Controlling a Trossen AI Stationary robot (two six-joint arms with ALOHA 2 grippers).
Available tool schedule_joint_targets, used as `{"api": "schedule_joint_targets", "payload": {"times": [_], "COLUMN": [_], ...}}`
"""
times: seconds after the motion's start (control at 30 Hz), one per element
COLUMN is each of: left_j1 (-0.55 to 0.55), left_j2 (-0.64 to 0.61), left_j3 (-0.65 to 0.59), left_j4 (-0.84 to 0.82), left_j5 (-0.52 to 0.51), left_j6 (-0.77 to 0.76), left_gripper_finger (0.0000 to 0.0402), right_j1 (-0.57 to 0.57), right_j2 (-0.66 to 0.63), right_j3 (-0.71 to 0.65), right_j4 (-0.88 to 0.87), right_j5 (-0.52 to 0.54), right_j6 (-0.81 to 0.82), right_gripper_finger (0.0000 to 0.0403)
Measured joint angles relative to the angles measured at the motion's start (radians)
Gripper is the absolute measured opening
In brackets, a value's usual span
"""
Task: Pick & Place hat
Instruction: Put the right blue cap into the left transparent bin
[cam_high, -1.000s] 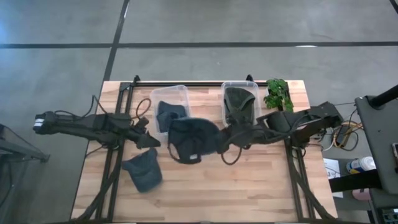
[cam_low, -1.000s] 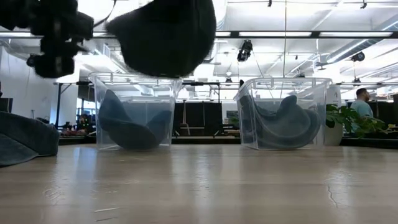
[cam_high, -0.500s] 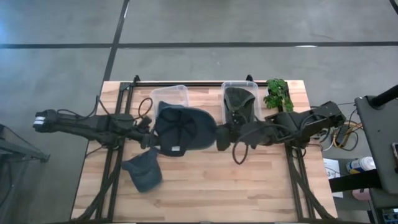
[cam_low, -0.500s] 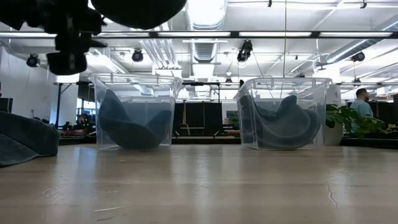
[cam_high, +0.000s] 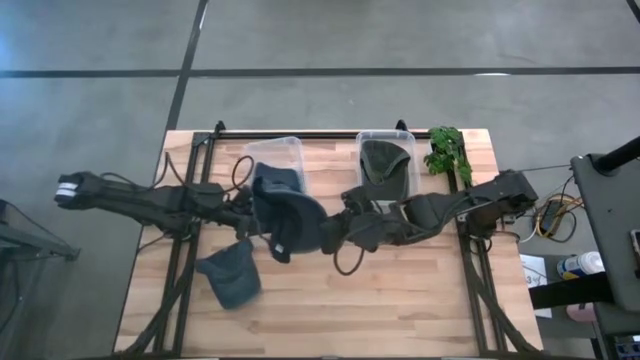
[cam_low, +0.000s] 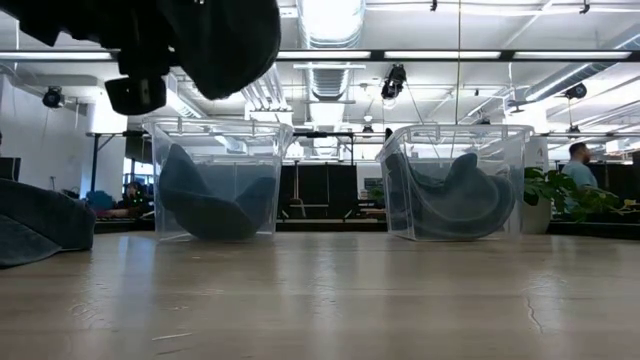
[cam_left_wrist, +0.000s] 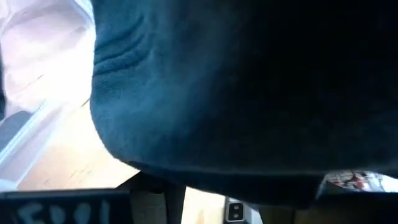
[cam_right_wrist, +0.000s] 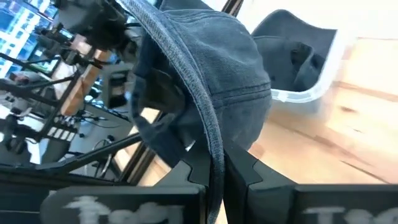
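A dark blue cap (cam_high: 287, 215) hangs in the air over the table's middle left, just in front of the left bin. It shows at the top of the low view (cam_low: 225, 40) and fills the left wrist view (cam_left_wrist: 217, 93). My right gripper (cam_high: 335, 232) reaches in from the table's right and is shut on the cap (cam_right_wrist: 205, 56). My left gripper (cam_high: 243, 213) sits right against the cap's left side (cam_low: 135, 70); whether it touches the cap is hidden. My right gripper pinches the cap's stitched rim (cam_right_wrist: 214, 146) between its two fingers (cam_right_wrist: 193, 171). It comes roughly level from the table's right. The cap is lifted clear of the table, its crown bulging away from the fingers toward the left arm.
A clear bin (cam_high: 292, 146) with a blue hat stands far left of centre (cam_low: 270, 150). A second bin (cam_high: 385, 135) holds a dark hat (cam_low: 400, 150). Another blue hat (cam_high: 230, 277) lies near the left front (cam_low: 35, 225). A green plant (cam_high: 447, 150) stands at the far right.
My right gripper has carried the cap toward the table's left, up to the left gripper. The cap rose out of the low view's top, then came lower again, and it has turned about in the hold. My left arm has edged toward the cap.
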Motion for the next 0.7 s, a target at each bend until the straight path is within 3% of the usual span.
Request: {"api": "schedule_joint_targets", "payload": {"times": [0.33, 0.7], "left_j1": [-0.002, -0.003], "left_j2": [0.171, 0.267], "left_j3": [0.101, 0.203], "left_j4": [-0.034, -0.127], "left_j5": [-0.067, -0.089], "left_j6": [0.065, 0.135], "left_gripper_finger": [0.0153, 0.0153], "right_j1": [-0.033, -0.033], "right_j2": [0.091, 0.101], "right_j3": [0.006, 0.004], "right_j4": [0.063, 0.141], "right_j5": [-0.138, -0.108], "right_j6": [0.026, 0.066], "right_gripper_finger": [0.0013, 0.0013]}}
